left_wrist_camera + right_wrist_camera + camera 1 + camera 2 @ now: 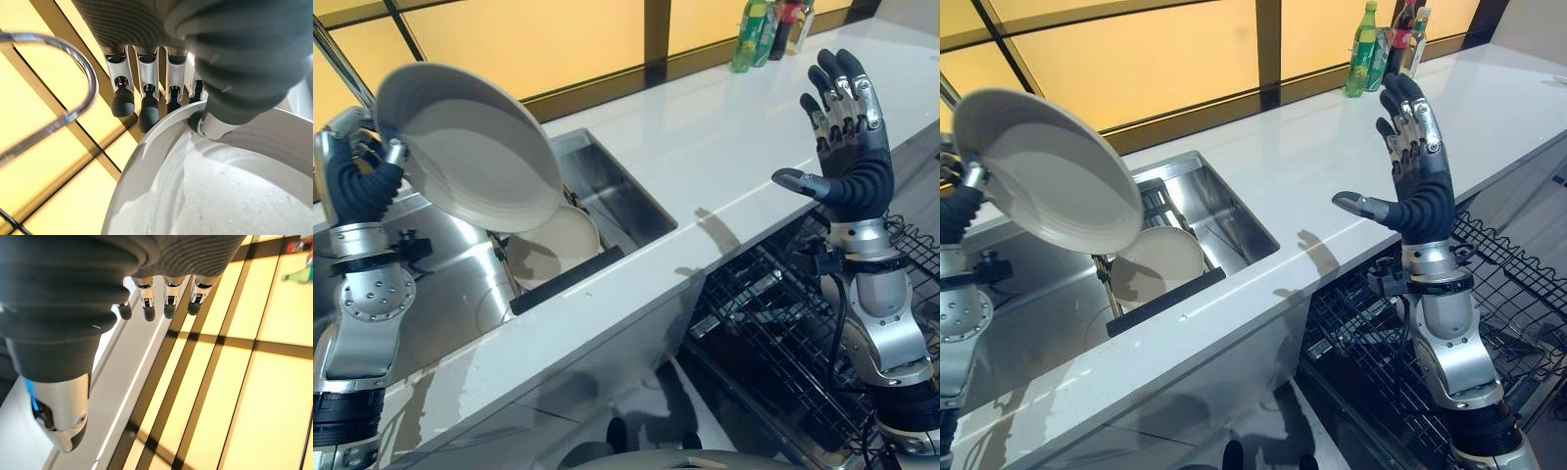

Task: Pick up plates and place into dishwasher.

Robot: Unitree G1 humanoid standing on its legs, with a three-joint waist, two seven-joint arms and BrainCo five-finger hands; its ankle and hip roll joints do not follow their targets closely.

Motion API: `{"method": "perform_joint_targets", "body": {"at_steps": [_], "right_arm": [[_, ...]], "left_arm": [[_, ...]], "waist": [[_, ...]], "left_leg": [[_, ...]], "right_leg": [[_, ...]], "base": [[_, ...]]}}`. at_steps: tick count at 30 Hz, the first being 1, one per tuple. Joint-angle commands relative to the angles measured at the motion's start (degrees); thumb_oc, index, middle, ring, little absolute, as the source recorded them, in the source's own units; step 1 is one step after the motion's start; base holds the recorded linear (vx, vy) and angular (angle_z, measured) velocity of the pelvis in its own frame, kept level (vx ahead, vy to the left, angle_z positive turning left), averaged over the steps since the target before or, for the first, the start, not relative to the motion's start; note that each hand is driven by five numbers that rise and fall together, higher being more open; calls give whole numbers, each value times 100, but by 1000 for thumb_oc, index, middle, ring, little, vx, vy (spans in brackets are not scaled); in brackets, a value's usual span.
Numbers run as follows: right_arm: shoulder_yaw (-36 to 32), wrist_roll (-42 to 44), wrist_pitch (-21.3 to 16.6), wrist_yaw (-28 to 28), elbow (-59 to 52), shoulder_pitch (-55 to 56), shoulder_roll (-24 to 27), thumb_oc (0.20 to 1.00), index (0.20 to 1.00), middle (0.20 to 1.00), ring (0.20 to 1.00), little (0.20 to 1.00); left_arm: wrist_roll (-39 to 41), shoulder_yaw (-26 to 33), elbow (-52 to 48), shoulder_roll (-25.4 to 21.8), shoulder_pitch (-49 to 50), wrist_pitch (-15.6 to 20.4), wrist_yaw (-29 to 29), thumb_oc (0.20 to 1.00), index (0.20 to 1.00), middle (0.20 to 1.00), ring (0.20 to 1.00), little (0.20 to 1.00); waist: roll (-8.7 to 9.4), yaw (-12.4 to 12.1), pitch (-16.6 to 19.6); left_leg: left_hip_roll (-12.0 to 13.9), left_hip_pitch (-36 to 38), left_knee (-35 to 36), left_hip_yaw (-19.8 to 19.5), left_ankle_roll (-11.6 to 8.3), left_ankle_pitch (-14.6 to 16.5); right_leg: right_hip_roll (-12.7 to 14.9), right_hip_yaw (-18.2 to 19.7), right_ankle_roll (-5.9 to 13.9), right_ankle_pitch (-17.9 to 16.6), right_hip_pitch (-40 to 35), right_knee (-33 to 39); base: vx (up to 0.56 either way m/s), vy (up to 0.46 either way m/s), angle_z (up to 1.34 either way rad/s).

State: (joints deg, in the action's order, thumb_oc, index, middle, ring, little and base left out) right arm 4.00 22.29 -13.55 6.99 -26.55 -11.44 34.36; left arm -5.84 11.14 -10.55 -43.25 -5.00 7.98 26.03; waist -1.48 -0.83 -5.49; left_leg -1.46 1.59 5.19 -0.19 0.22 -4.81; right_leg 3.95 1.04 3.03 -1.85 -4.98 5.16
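Note:
My left hand [360,176] holds a white plate [470,147] by its rim, lifted and tilted above the steel sink [617,191]. In the left wrist view the thumb [215,125] presses on the plate [220,196] and the fingers [146,115] curl behind its edge. A second white plate [553,245] leans in a dark rack inside the sink. My right hand [847,137] is raised above the counter edge, open and empty, fingers straight up. The open dishwasher's black wire rack [773,333] lies below it at the right.
A white counter [734,147] runs from the sink to the right. Several bottles [769,29] stand at its far back by the yellow window. A curved chrome tap [73,78] rises near the left hand. The sink's front edge stands between the plate and the dishwasher.

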Motion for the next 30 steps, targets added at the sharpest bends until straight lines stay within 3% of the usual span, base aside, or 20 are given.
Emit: {"method": "perform_joint_targets", "body": {"at_steps": [1,9,12,23,30], "right_arm": [[361,382,161,-308,-316,-474,-169,1000,1000,1000,1000,1000],[1555,1296,1364,-922,-244,-820,-631,1000,1000,1000,1000,1000],[1875,1466,1565,-974,-203,-848,-748,1000,1000,1000,1000,1000],[2535,1988,2052,-731,-11,-1063,-1177,1000,1000,1000,1000,1000],[2819,2211,2070,-360,186,-1388,-1473,1000,1000,1000,1000,1000]], "left_arm": [[133,-308,-319,70,-509,439,36,200,200,200,200,200],[-237,-1341,-636,725,-942,455,-148,200,200,200,200,200],[-362,-1601,-665,758,-1036,319,-214,200,200,200,200,200],[-245,-2072,-676,930,-1285,44,-108,200,200,200,200,200],[-439,-2338,-634,1045,-1424,-69,-203,200,200,200,200,200]], "waist": [[231,-63,377],[283,-144,427],[296,-157,441],[288,-177,475],[298,-263,492]], "left_leg": [[87,310,-19,-191,-47,363],[68,355,-19,-268,-29,347],[77,363,-19,-255,-37,341],[102,344,-19,-243,-35,315],[115,335,-19,-257,-42,310]], "right_leg": [[503,-78,468,-370,187,-38],[476,-233,428,-354,74,-26],[471,-278,429,-357,50,-16],[419,-283,385,-350,74,-16],[428,-384,371,-333,44,-16]], "base": [[-20,-32,-1],[-1,-36,3],[5,-39,5],[1,-3,0],[6,-19,0]]}}
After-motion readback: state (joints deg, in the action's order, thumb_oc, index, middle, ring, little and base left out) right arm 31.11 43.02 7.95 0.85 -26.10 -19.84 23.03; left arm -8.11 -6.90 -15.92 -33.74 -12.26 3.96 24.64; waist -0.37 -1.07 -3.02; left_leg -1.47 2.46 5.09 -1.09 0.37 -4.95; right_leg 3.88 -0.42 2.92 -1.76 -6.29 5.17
